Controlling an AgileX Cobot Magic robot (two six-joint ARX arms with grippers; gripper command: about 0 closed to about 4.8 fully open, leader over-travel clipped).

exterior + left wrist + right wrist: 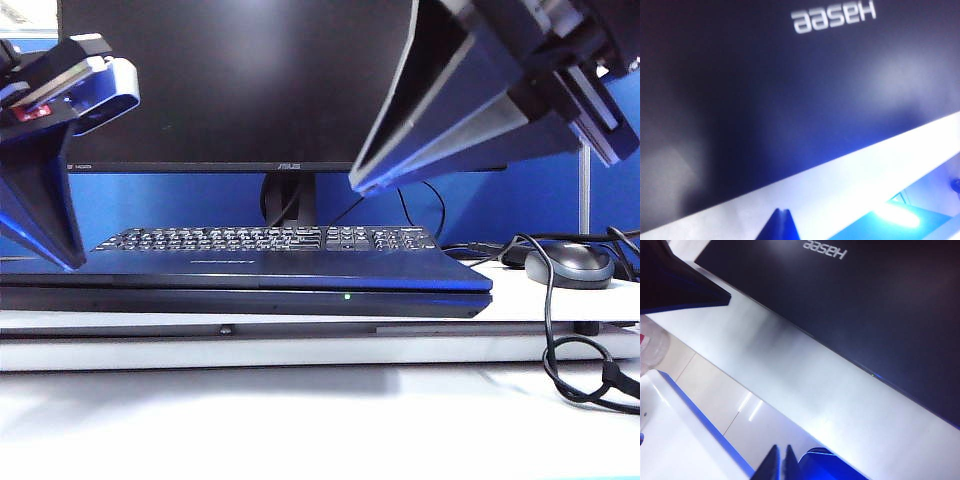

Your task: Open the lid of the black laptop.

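The black laptop (pixel 250 300) lies flat on the white table, and its lid (pixel 300 270) is down on the base. A green LED (pixel 347 296) glows on the front edge. The lid's dark face with the Hasee logo fills the left wrist view (pixel 790 100) and shows in the right wrist view (pixel 865 305). My left gripper (pixel 72 266) hangs shut over the laptop's left end, its tips (pixel 783 212) together and holding nothing. Up in the air over the laptop's middle-right, my right gripper (pixel 356 186) is also shut, tips (pixel 781 447) nearly touching, well clear of the lid.
A separate black keyboard (pixel 260 238) lies just behind the laptop, below the ASUS monitor (pixel 240 80). A grey mouse (pixel 568 262) and looping black cables (pixel 575 370) lie at the right. The white table (pixel 300 420) stretches in front of the laptop.
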